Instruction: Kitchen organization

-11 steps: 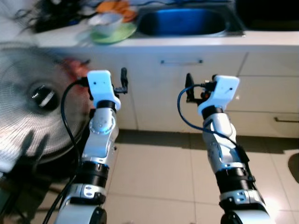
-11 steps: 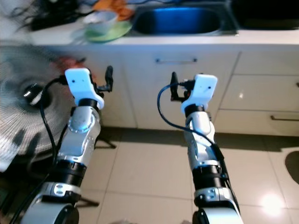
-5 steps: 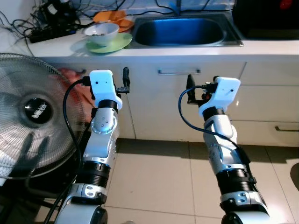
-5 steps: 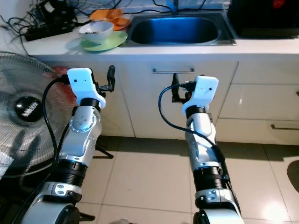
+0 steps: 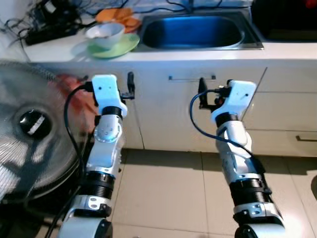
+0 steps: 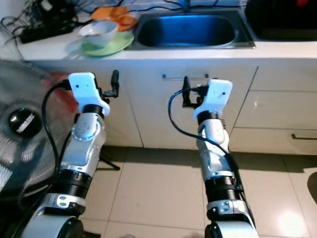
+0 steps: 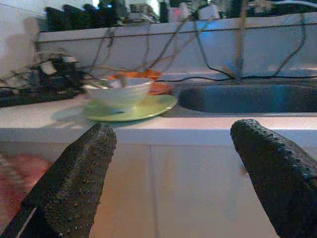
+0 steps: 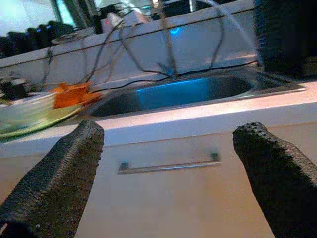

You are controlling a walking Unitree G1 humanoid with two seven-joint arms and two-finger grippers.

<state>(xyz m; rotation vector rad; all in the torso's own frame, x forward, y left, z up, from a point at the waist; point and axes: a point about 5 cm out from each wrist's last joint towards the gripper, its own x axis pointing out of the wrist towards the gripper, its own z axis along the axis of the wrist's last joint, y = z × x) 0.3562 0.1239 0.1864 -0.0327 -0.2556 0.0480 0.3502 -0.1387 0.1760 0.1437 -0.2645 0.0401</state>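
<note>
We stand before the kitchen table [image 5: 208, 52] with both arms raised toward the cabinet fronts, the left gripper [image 7: 173, 163] and the right gripper [image 8: 168, 168] each with jaws spread wide and holding nothing. The white bowl [image 5: 105, 34] sits on a green plate [image 5: 119, 47] at the left of the table, just beside the blue sink [image 5: 193, 32], with something orange [image 5: 116, 15] behind it. We judge the bowl to be ceramic: stiff, smooth, breakable and fairly light, so we would pinch its rim and lift it straight off the plate. A standing fan [image 5: 29, 129] is close on our left.
</note>
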